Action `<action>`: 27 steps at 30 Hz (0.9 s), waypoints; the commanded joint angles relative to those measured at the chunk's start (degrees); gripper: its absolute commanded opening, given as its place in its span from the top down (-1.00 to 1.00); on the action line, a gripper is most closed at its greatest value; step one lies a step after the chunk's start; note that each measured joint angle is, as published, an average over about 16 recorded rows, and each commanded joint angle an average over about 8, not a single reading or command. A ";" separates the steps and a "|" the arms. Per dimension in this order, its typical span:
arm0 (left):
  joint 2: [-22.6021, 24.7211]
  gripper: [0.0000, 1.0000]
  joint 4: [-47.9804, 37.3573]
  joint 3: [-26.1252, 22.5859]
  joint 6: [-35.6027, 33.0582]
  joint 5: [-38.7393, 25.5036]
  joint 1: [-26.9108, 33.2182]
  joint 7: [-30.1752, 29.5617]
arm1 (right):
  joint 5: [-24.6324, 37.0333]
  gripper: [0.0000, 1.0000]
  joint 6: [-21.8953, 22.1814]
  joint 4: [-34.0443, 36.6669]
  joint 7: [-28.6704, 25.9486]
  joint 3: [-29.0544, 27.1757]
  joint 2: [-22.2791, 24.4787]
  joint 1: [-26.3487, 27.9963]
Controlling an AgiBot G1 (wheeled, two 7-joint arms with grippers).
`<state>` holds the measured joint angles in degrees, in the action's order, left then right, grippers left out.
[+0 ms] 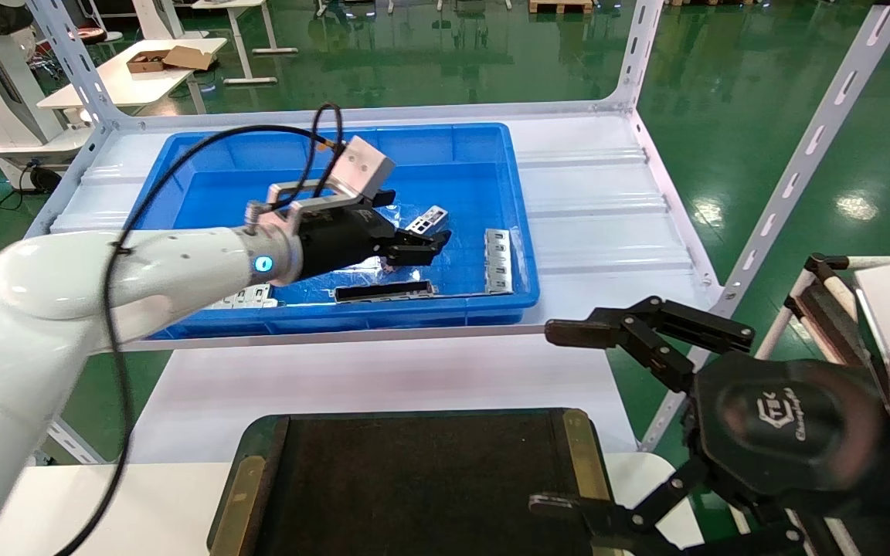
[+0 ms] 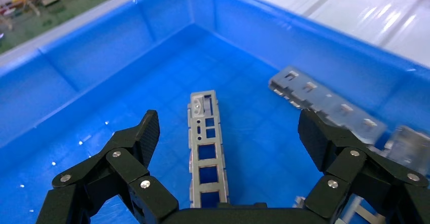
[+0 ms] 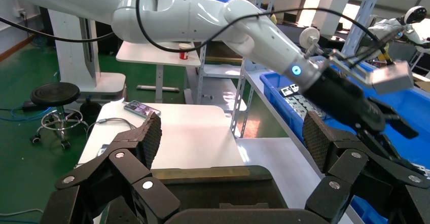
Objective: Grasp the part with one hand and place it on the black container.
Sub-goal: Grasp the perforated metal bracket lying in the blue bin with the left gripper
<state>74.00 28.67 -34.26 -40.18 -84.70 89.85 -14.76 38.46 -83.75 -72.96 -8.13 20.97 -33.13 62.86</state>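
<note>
Left gripper [image 2: 223, 148]: jaws spread wide, empty, poised over the blue bin [image 1: 491, 139]. Part [image 2: 207, 148]: flat on the bin floor, centred between them, long axis running away along the gap. Black container [image 1: 414, 479]: near worktop. Right gripper [image 1: 568, 417]: parked, agape, empty.

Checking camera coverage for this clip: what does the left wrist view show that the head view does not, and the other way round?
Only the left wrist view shows the part lying flat between the open left gripper's fingers, cutouts plain. Of the two, only the head view shows the black container, the dark slotted bar and the right gripper, open beside the container. Both show the blue bin and the slotted plate near its wall.
</note>
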 commanded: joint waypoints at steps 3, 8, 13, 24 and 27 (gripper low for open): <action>3.13 0.67 -6.07 -0.42 2.93 -0.44 1.60 1.51 | 0.00 1.00 0.00 0.00 0.00 0.00 0.00 0.00; 3.96 1.00 -9.04 -1.40 4.92 1.29 2.25 1.76 | 0.00 1.00 0.00 0.00 0.00 0.01 0.00 0.00; 4.06 1.00 -10.33 -3.01 5.67 3.20 2.39 1.12 | -0.01 1.00 0.00 0.00 0.00 0.01 0.00 0.00; 4.08 1.00 -11.12 -6.57 6.85 7.01 1.99 0.51 | -0.01 1.00 0.01 0.00 0.01 0.02 0.01 0.00; 4.08 1.00 -11.14 -7.48 7.13 8.05 1.88 0.37 | -0.01 1.00 0.01 0.00 0.01 0.02 0.01 0.01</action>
<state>78.08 17.54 -41.76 -33.06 -76.68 91.73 -14.38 38.45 -83.74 -72.96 -8.12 20.99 -33.12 62.86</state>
